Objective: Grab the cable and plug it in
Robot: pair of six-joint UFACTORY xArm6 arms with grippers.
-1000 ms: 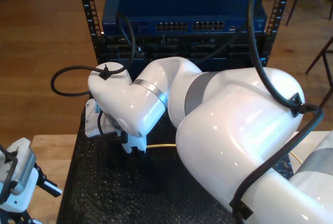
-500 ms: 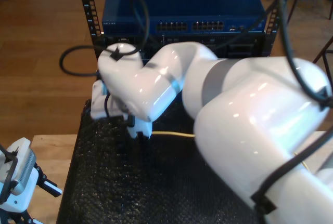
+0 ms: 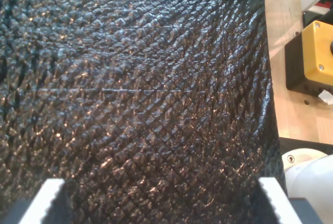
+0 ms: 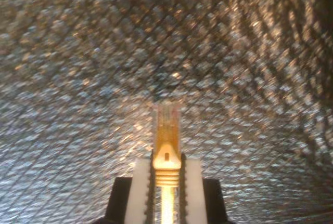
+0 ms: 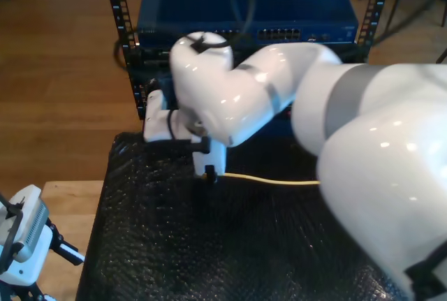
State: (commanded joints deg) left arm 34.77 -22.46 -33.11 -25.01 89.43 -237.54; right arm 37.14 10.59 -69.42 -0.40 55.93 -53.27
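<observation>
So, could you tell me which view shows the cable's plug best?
The second wrist view: the clear plug juts out between my second gripper's fingers. The exterior view shows the yellow cable trailing over the black mat, its plug hidden there.

Our second gripper (image 4: pixel 165 182) points down from a bent white arm (image 5: pixel 279 98) near the middle of the exterior view, its jaws closed on the cable (image 4: pixel 166 146) just behind the plug. Our first gripper (image 3: pixel 161 203) hangs with its jaws spread wide apart.
</observation>
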